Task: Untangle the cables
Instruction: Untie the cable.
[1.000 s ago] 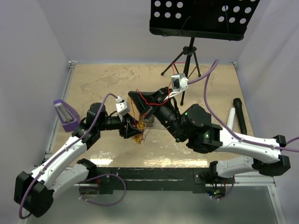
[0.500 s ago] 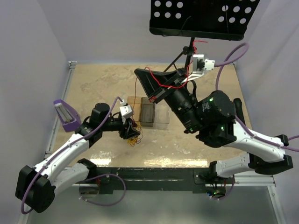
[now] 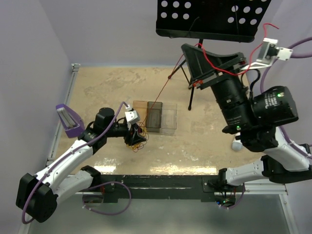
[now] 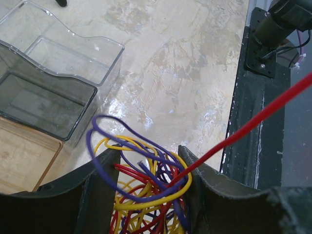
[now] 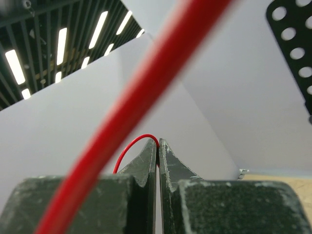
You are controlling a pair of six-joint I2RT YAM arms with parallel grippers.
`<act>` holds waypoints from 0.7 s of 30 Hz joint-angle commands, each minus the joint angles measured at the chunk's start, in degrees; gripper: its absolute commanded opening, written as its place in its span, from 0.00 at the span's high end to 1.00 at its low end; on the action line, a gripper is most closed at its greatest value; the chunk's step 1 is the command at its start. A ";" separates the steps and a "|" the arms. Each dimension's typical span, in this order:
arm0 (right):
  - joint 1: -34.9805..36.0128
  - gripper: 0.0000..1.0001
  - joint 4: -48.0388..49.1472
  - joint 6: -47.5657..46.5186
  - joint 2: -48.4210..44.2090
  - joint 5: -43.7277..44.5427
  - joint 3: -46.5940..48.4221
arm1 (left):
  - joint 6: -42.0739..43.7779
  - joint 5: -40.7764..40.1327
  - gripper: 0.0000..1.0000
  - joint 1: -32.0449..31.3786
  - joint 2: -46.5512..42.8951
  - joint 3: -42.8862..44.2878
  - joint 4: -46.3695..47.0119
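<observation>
While the left gripper [image 4: 148,157] sits low over the tabletop [image 3: 97,87] not far from the arm bases, its two fingers are part-way spread and cupped around the tangle of cables [image 4: 146,195]. Yellow, red and purple loops fill the gap and touch both inner faces, so I judge it a loose hold that anchors the bundle rather than a hard pinch. The left arm reaches forward and inward, its wrist angled down at the tangle.

Just beyond the tangle stands a clear compartment tray [image 4: 73,53]. One red wire [image 3: 158,100] leaves the bundle and runs as a straight, tight line up and away toward the back right.

Farthest off, the right arm is raised high in front of the black perforated music stand [image 3: 209,19]. The right gripper [image 5: 157,146] has its fingers pressed together on the red wire, whose end trails back over the gripper.

The step in hand looks like drawing this single strand free of the knot. The next move calls for a steady pull along the wire's line while the left side holds firm. Otherwise the whole tangle may lift or a loop may cinch tighter.
</observation>
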 commanded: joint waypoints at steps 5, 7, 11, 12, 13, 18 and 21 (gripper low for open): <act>-0.01 1.00 7.33 -12.23 -6.39 9.61 3.73 | 1.44 0.64 0.45 0.00 -0.14 2.10 -0.08; -0.01 1.00 8.65 -13.73 -7.54 11.02 3.82 | 1.44 0.55 0.45 0.00 0.38 2.19 0.01; -0.01 1.00 10.24 -16.63 -9.30 13.04 5.22 | 1.36 0.55 0.50 0.00 1.09 2.45 -0.16; -0.01 1.00 10.07 -17.24 -9.39 13.57 6.01 | 1.36 0.55 0.50 0.00 1.26 2.54 -0.17; -0.01 1.00 9.89 -18.03 -9.56 14.01 6.80 | 1.44 0.38 0.50 -0.09 1.44 2.54 -0.17; -0.01 1.00 10.33 -23.30 -9.48 17.35 9.79 | 1.44 -0.06 0.46 -0.27 2.49 2.98 -0.34; -0.01 1.00 10.16 -24.72 -9.39 18.93 9.80 | 1.62 -0.15 0.42 -0.27 2.94 3.33 -0.43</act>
